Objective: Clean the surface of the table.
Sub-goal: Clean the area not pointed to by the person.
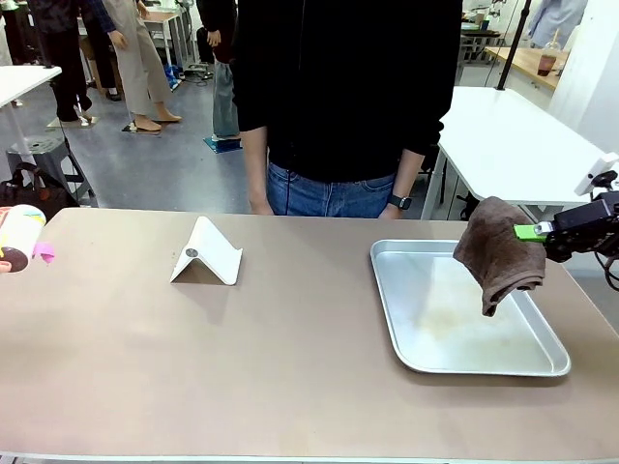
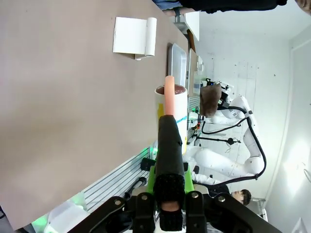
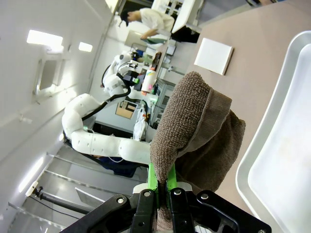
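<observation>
The taupe-brown table (image 1: 290, 367) spans the front view. At its right end my right gripper (image 1: 535, 232) is shut on a brown towel (image 1: 498, 253), which hangs bunched above the right part of a silver tray (image 1: 464, 360). In the right wrist view the towel (image 3: 194, 126) drapes over the closed fingers (image 3: 156, 177), with the tray (image 3: 272, 160) below. At the table's left edge my left gripper (image 2: 169, 119) is shut on a white cup (image 2: 179, 109) with a brown inside and coloured stripes. The cup (image 1: 21, 227) lies sideways there, with a pink tip beside it.
A white folded stand (image 1: 206, 253) sits on the table left of the middle. A person in a black top (image 1: 338, 87) stands at the far edge, arms down. White tables (image 1: 513, 145) and a stool (image 1: 39, 155) are behind.
</observation>
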